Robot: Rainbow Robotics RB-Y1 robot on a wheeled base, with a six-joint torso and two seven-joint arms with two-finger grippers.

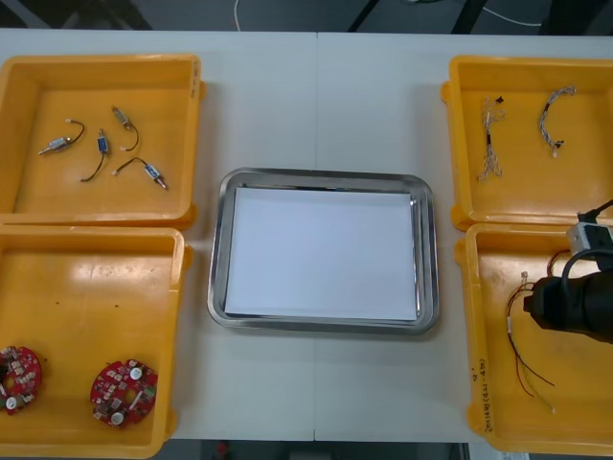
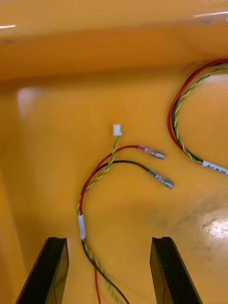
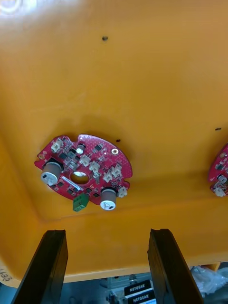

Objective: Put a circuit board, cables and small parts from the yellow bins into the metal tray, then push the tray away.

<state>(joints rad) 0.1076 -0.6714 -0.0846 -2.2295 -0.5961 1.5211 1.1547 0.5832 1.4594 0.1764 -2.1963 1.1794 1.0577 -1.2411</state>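
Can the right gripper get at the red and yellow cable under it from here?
Probably yes: the right gripper is over the near right bin, fingers open, the red and yellow cable runs between them, nothing over it. The left gripper hovers over a circuit board.

The right arm (image 1: 575, 307), off to the right of the tray (image 1: 324, 176), is a chunky, rounded matte-black thing with a little whitish box (image 1: 586, 237) on it and a thin black cable (image 1: 601, 209) looping off. The fingers (image 2: 47, 270) on the right gripper (image 2: 109, 242) and left gripper (image 3: 107, 233) are plain flat black slabs with slanted tops.
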